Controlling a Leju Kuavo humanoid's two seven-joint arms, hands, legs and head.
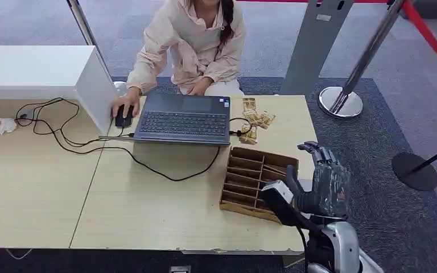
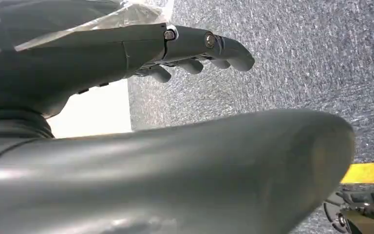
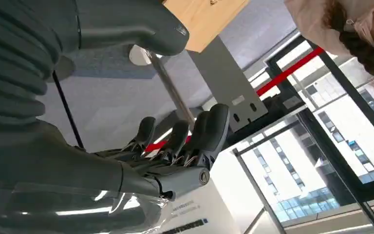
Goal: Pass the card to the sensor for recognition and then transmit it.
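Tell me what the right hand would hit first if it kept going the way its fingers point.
The right hand is raised beside the wooden tray, fingers pointing up and away past the table's right edge. A barrier pole and the grey sign stand show in that line, though depth is unclear.

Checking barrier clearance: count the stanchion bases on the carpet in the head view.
2. A chrome base sits just beyond the table's far right corner; a dark base lies at the right edge. Others may be out of frame.
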